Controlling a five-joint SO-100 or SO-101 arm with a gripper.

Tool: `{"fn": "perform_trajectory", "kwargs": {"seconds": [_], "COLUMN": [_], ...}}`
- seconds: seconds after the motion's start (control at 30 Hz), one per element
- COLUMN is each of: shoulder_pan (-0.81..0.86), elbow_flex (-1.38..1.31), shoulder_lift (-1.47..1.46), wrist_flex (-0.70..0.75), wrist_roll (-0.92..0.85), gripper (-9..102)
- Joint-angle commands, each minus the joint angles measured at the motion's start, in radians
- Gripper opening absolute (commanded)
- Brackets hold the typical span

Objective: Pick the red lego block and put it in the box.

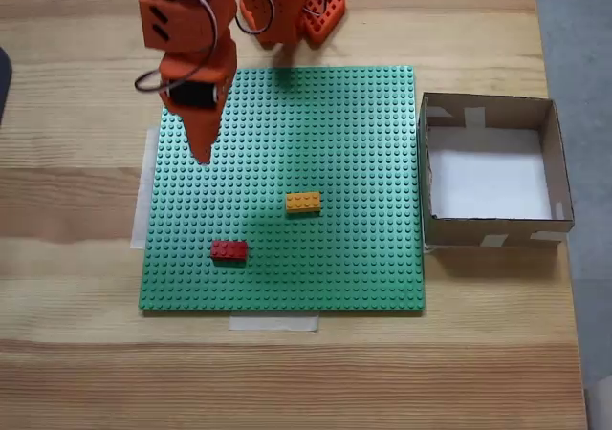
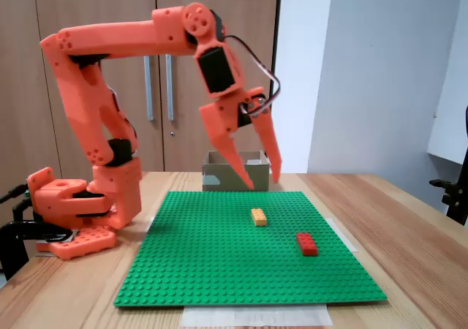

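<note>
Jaws spread open and empty above the green baseplate (image 2: 248, 248), we see the red lego block (image 1: 229, 250) lying on it near the yellow-orange brick (image 1: 303, 202), the box (image 1: 494, 236) beside the baseplate on the wooden surface (image 1: 76, 220)

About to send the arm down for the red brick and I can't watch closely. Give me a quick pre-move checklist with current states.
1. Gripper open: ok, fingers spread apart in a fixed view.
2. Gripper empty: ok, nothing between the fingers.
3. Red lego block reachable: ok, lying free on the green baseplate, nothing on top.
4. Clear of the yellow-orange brick: ok, the two sit apart.
5. Gripper aligned over the block: not ok, it hangs above the baseplate away from the block.
6. Box ready: ok, open top, white floor bare.
</note>
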Motion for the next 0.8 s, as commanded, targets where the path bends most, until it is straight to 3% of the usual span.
{"fn": "perform_trajectory", "kwargs": {"seconds": [0.0,0.77], "shoulder_pan": [0.009,-0.051], "elbow_flex": [-0.1,-0.598], "shoulder_lift": [-0.064,-0.595], "wrist_flex": [0.029,0.163], "wrist_roll": [-0.021,-0.034], "gripper": [20,22]}}
